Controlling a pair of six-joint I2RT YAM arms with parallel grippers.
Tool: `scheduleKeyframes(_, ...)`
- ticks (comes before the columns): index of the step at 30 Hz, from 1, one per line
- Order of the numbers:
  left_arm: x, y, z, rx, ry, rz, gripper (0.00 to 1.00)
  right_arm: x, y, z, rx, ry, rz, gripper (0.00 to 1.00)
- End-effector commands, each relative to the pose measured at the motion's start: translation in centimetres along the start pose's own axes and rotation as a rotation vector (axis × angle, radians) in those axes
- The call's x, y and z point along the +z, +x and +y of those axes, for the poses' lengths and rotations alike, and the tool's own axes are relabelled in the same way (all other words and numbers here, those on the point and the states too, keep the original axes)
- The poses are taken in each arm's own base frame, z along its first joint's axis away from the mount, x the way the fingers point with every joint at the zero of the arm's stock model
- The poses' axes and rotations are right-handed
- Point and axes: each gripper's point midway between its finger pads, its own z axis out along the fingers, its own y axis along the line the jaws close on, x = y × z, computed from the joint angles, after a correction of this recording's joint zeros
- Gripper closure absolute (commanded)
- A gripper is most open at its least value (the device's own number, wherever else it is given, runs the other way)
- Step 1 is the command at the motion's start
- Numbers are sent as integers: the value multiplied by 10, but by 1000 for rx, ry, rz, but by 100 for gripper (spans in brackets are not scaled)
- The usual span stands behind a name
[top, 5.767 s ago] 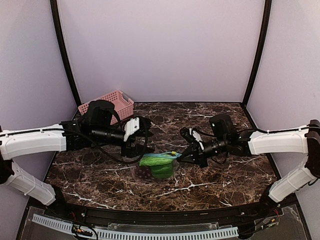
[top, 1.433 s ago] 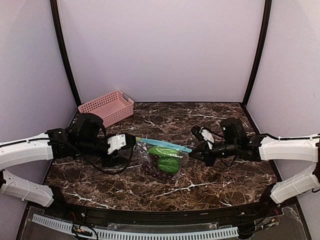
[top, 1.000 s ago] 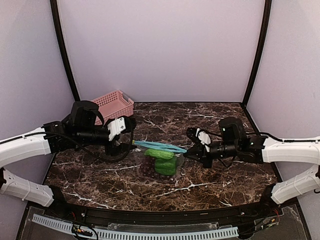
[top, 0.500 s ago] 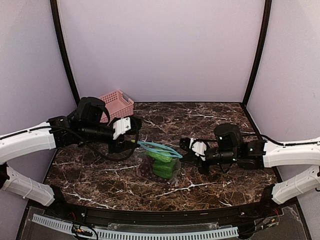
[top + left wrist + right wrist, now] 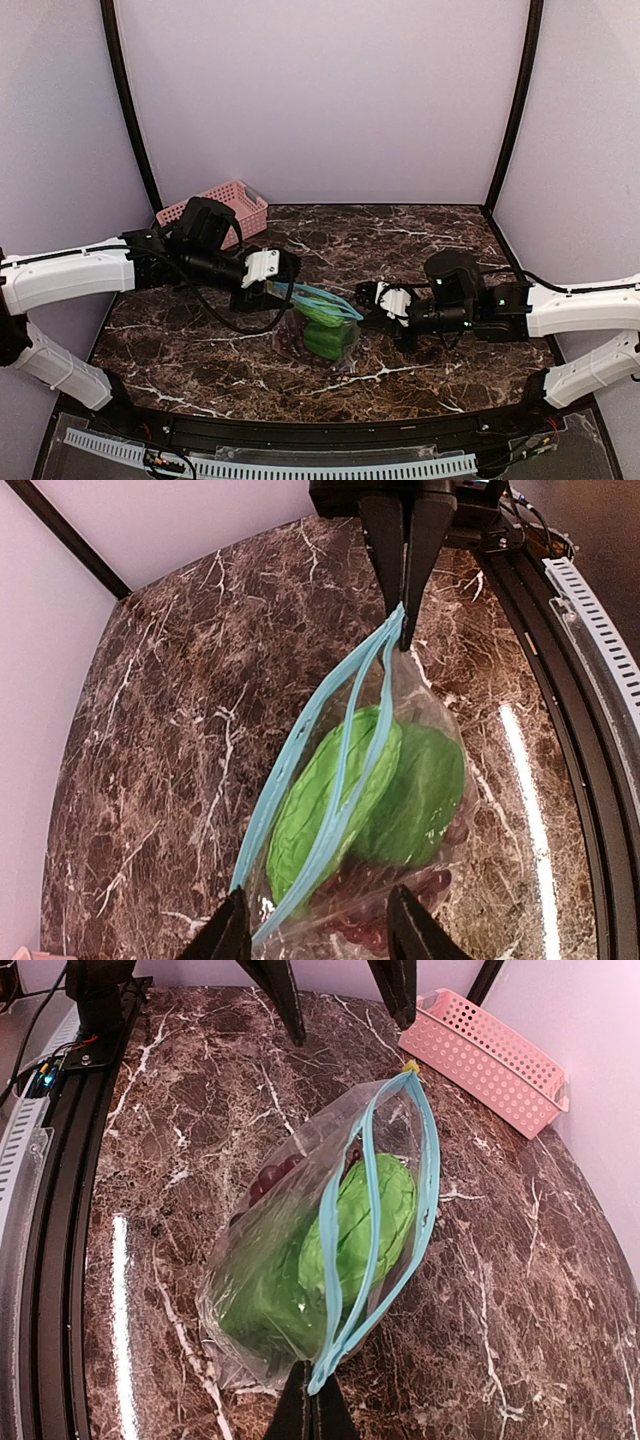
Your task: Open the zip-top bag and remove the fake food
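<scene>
The zip-top bag [image 5: 322,328] sags onto the marble table between my grippers. Its teal zip strip [image 5: 318,299] is parted, so the mouth gapes. Inside are the bright green piece [image 5: 350,1230] and the dark grapes [image 5: 265,1175]. My right gripper [image 5: 318,1400] is shut on the near end of the zip strip [image 5: 375,1250]. It shows in the top view [image 5: 362,305]. My left gripper [image 5: 322,935] is open, its fingers [image 5: 230,935] standing near the bag's [image 5: 400,790] other end. It shows in the top view [image 5: 281,290].
A pink slotted basket [image 5: 215,212] stands at the back left corner, also in the right wrist view [image 5: 490,1045]. A black rail with cables [image 5: 60,1080] runs along the table's near edge. Purple walls enclose the table.
Both grippers have moved toward each other. The zip strip, stretched straight before, has slackened and its two sides have spread apart. The bag has sunk lower.
</scene>
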Motion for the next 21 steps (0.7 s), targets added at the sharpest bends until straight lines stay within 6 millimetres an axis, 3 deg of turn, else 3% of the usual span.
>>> scheduleKeyframes(1,9,-6,-6,61,58,-3,51,-4,-16,-1,-17,10,-41,100)
scheduleKeyframes(8,36,2,-5,97,104,59,50,-3,-15,-1,-18,7,-37,100)
scheduleKeyframes(10,43,5,-9,105,122,81,55,-3,-15,-1,-18,8,-37,100)
scheduleKeyframes(15,50,17,-27,157,145,151,85,-3,-13,-1,-14,15,-32,100)
scheduleKeyframes(19,43,18,-28,186,78,156,97,-2,-10,0,-3,10,-27,100)
scheduleKeyframes(21,38,17,-27,191,50,151,99,-2,-10,0,6,7,-24,99)
